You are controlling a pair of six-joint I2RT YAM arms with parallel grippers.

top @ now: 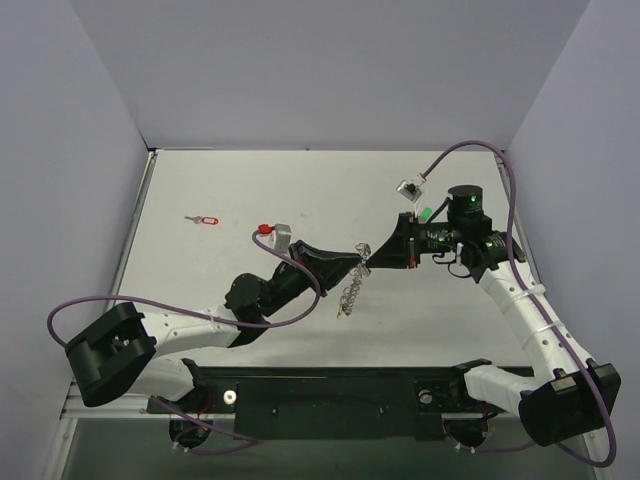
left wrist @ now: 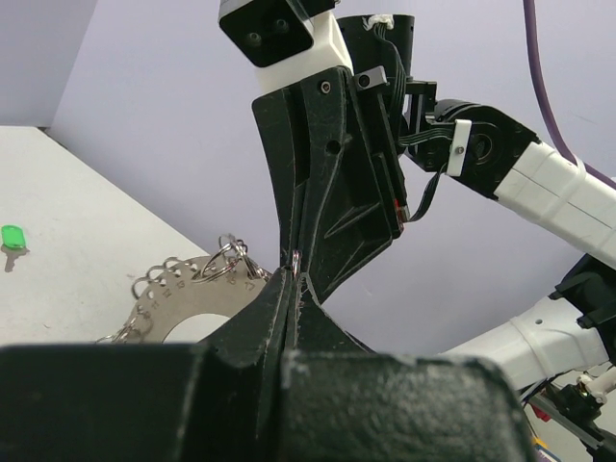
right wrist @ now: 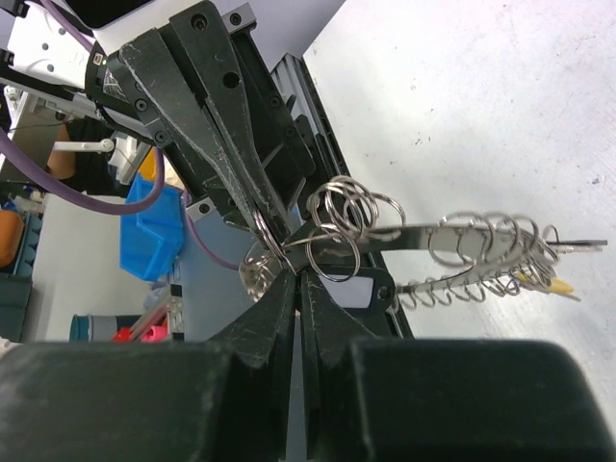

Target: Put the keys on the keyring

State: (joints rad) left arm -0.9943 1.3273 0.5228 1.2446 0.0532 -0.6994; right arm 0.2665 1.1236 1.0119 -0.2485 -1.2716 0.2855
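The two arms meet tip to tip above the middle of the pale grey worktop (top: 420,330). The left claw (left wrist: 292,279) is closed, its black fingers pressed together on a small split ring. The right claw (right wrist: 296,284) is closed too, pinching a neighbouring loop of the same bunch. Between them hangs the keyring (top: 350,290) – a silvery flat metal ring strung with many small wire loops – dangling down and toward the near edge from where the fingertips touch. The right wrist view shows its loops fanned out sideways just past the fingertips.

A small silver key with a red plastic head (top: 205,219) lies flat on the worktop, well apart to the far left. Another silver key with a green plastic head (left wrist: 12,237) also lies on the worktop – away from both claws.
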